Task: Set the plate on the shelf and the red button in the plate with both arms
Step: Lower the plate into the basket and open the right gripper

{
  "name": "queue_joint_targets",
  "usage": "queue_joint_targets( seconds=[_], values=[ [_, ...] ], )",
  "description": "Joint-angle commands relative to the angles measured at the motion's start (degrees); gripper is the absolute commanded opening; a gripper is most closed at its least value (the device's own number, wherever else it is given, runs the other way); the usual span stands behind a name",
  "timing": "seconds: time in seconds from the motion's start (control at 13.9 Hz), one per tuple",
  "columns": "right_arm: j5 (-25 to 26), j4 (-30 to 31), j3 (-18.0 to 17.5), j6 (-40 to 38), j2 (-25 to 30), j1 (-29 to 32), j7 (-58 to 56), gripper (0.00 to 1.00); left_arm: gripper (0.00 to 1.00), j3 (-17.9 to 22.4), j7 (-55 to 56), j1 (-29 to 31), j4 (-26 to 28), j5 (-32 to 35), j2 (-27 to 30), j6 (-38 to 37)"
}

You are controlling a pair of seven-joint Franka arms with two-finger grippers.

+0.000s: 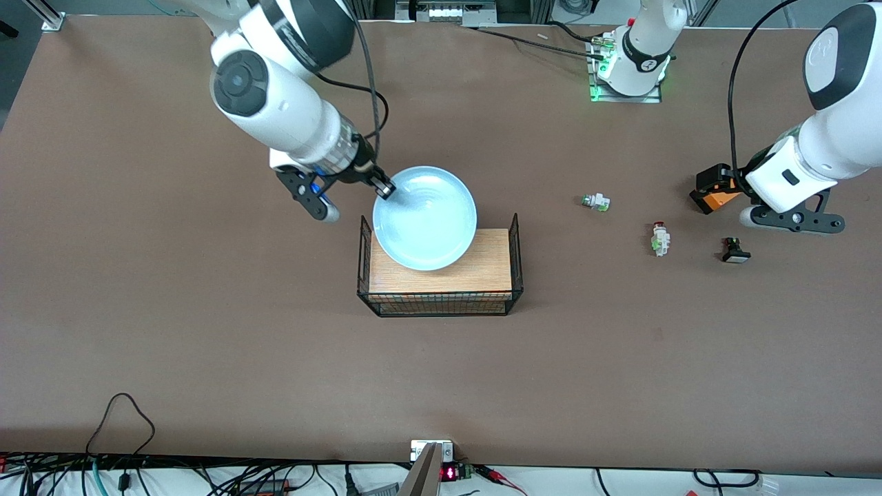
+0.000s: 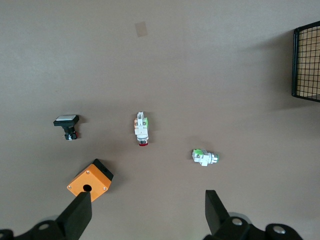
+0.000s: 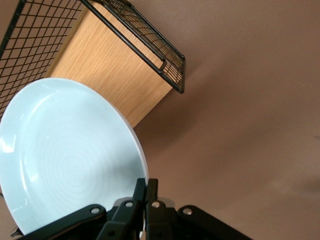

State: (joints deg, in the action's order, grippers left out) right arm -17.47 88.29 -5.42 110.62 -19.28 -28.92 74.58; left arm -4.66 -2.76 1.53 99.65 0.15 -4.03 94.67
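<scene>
My right gripper is shut on the rim of the pale-blue plate. It holds the plate over the wooden board in the wire basket. In the right wrist view the fingers pinch the plate at its edge. The red button lies on the table toward the left arm's end, white with a red cap. My left gripper hangs open over bare table beside it. The left wrist view has the red button lying off the open left gripper.
An orange box with a black hole sits by the left gripper. A white-and-green part lies between the basket and the button. A black switch with a white cap lies nearer the front camera. Cables run along the table's front edge.
</scene>
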Motion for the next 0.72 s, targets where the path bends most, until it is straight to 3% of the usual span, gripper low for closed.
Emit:
queue_joint_targets(
  seconds=[0.0,0.65],
  values=[
    [1.0,1.0,0.7,2.7,-0.7,-1.5,1.3,0.0,1.0,-0.4,-0.2,0.1,-0.9,1.2,0.4,-1.8],
    [6.8,4.3,1.0,11.3,-3.8,-2.7,0.3,0.0,1.0,-0.4,-0.2,0.2,-0.9,1.2,0.4,-2.0]
  ],
)
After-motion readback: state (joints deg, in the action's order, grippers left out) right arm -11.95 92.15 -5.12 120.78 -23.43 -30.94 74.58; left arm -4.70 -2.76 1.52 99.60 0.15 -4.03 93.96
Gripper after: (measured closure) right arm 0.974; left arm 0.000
